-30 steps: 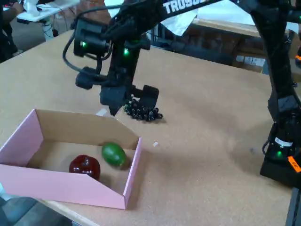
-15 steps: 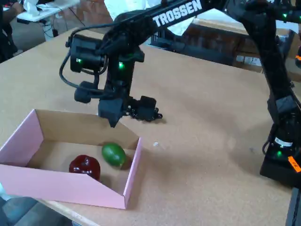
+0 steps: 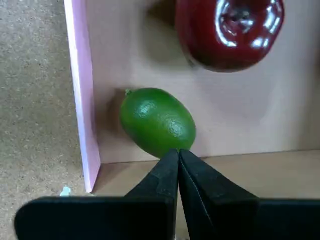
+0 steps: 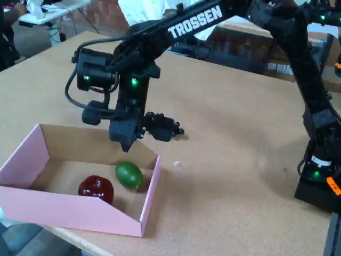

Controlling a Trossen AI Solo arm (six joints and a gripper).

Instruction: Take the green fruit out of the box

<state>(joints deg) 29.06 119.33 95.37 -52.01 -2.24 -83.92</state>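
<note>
While I hover above the box, its red fruit sits left and the green fruit lies by the right wall. My gripper is pinched closed, empty. I'd spread the fingers, then drop straight down, clear of that wall.

wrist: close, straight down into box | fixed: high, oblique, farther | shared: box interior

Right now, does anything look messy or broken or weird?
Nothing looks broken or spilled. The green fruit and the red fruit sit inside the box. The only stray thing is the bunch of black grapes, lying on the table outside the box. The gripper hangs shut above the box.
</note>
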